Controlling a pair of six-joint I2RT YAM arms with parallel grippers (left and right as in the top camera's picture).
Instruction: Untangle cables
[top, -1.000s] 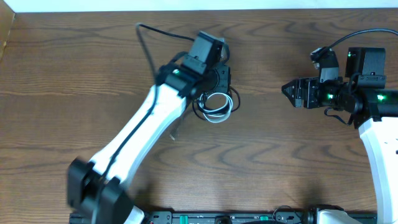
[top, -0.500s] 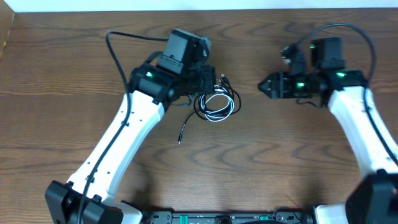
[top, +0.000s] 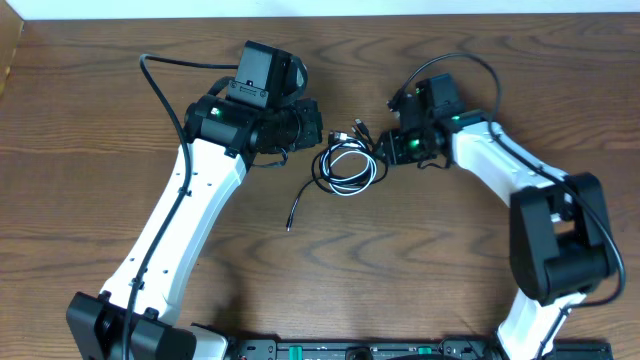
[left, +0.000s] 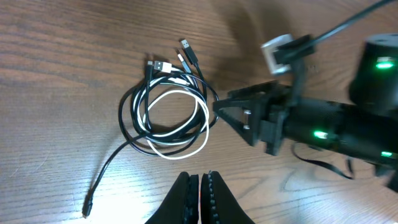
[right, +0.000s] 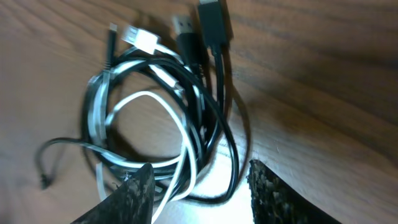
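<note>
The cables (top: 347, 166) are thin black and white cords looped in one small coil on the wood table, plug ends fanned at its top, one black tail trailing down-left (top: 297, 207). They also show in the left wrist view (left: 168, 115) and the right wrist view (right: 161, 118). My right gripper (top: 381, 149) is open, its fingers (right: 199, 186) either side of the coil's right edge, close above it. My left gripper (top: 312, 128) is shut and empty (left: 200, 190), just up-left of the coil.
Thick black cords run from both arms, one arching behind the left arm (top: 160, 62) and one over the right arm (top: 470, 62). The table's far edge runs along the top (top: 330, 14).
My right arm has swung left across the table to the coil's right edge. My left arm has pulled back left off the coil, which now lies uncovered.
</note>
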